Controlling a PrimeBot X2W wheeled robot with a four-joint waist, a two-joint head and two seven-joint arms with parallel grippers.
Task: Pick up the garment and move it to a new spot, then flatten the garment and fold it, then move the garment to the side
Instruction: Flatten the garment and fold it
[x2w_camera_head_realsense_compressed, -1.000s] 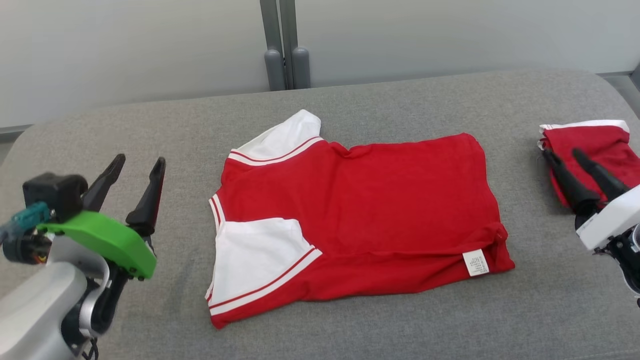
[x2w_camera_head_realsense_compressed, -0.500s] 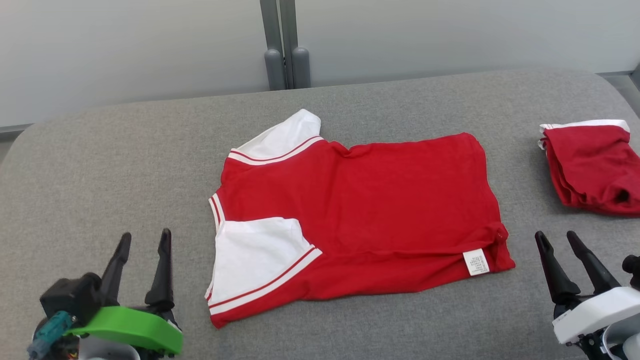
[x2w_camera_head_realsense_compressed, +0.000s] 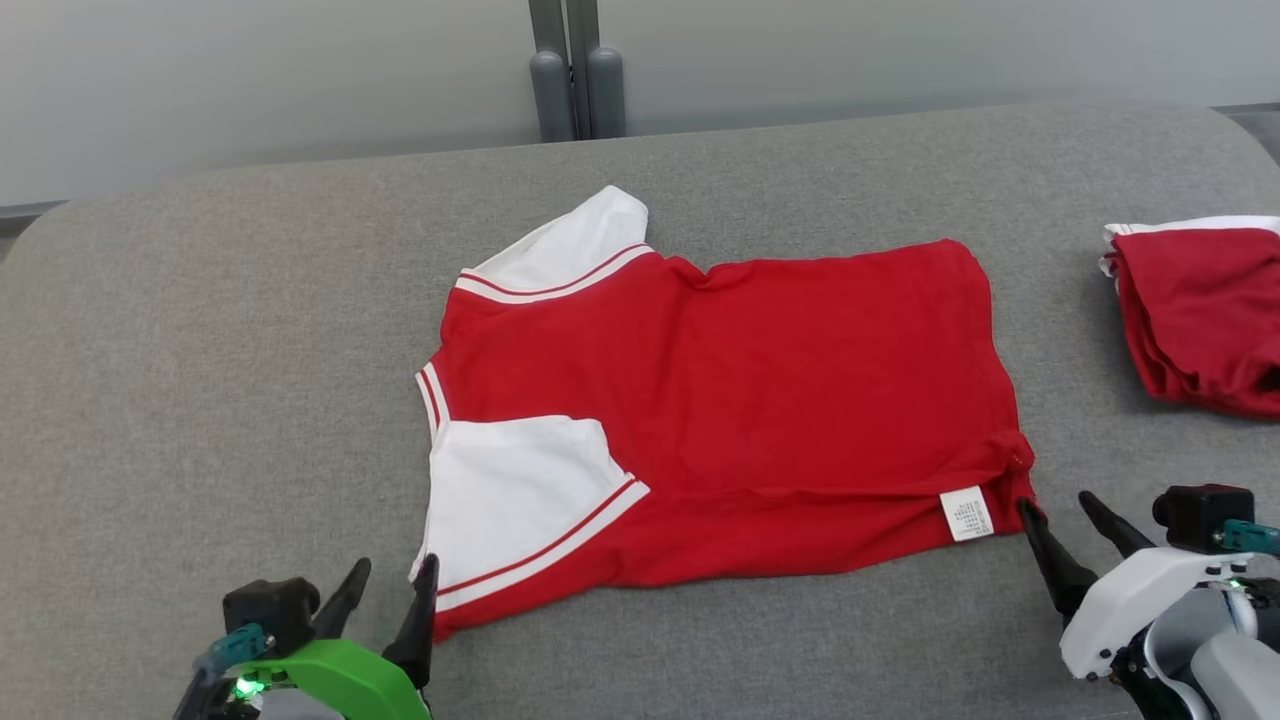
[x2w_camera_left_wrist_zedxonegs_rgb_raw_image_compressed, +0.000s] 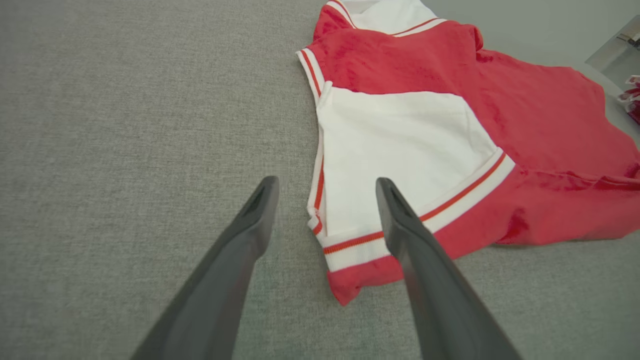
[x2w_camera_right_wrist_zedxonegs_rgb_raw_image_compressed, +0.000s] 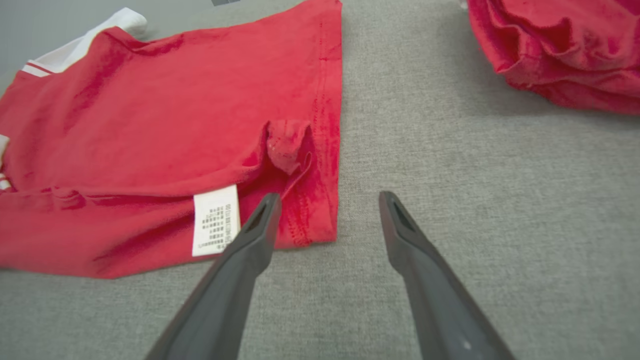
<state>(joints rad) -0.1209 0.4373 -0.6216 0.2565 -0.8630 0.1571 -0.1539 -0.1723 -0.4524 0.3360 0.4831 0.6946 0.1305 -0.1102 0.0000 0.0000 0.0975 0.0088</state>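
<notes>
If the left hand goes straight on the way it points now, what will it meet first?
Probably the white sleeve of the shirt: its corner lies inside the open left hand. Height above it is unclear.

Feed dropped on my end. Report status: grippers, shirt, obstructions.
Left gripper open, fingers astride shirt's near sleeve corner. Right gripper open at hem corner by tag. Shirt flat on cushion, not gripped. Second red garment far right, apart.

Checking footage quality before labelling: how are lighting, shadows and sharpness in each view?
Head view: soft even light, no glare, red shirt sharp, faint shadow beside the folded pile. Left wrist view: reds blotchy, grey surface weave crisp. Right wrist view: label print slightly blurred, reds oversaturated.
</notes>
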